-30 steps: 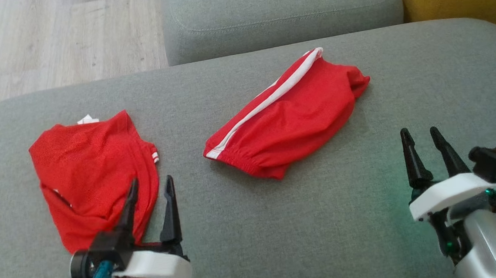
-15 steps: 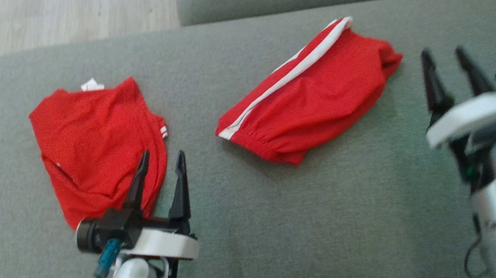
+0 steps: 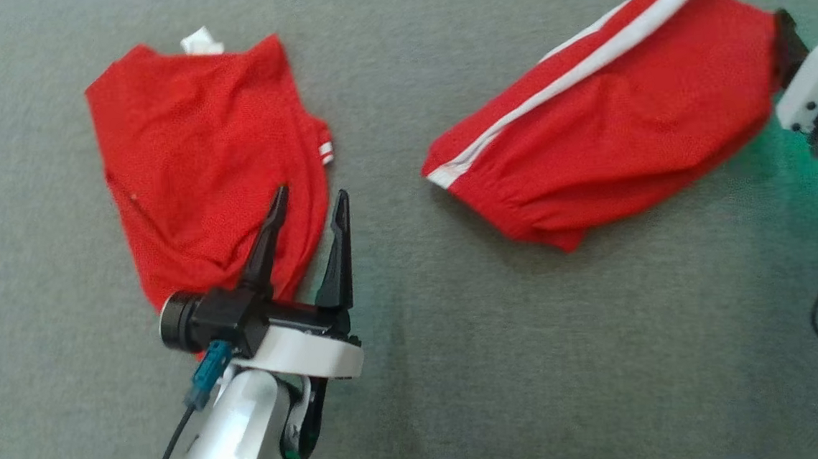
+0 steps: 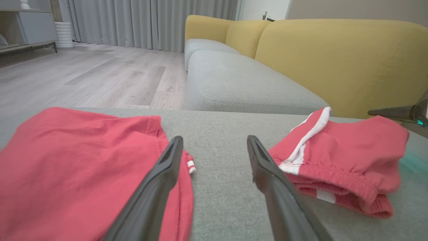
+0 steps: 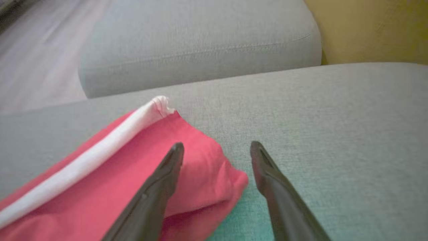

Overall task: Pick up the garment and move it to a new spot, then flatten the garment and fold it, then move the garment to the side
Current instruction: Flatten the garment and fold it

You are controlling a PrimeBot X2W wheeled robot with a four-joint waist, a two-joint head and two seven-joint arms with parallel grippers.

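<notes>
Red shorts (image 3: 609,100) lie on the grey cushion (image 3: 462,370), right of centre. Their long axis runs from the elastic waistband at mid-cushion to the far right end. The right gripper (image 5: 217,146) is nearer: jaws apart and empty, it straddles that end corner, one finger over cloth and one over bare cushion. The left gripper (image 3: 312,191), jaws apart, hangs over the red shirt (image 3: 209,150). The left wrist view adds the waistband's gathers and the cloth's loft, which the head view flattens.

Jersey (image 3: 202,150), 10 o'clock: red, white tag. Shorts (image 3: 625,128), 2 o'clock: red, white side stripe. Cushion (image 3: 461,362): plain grey.
</notes>
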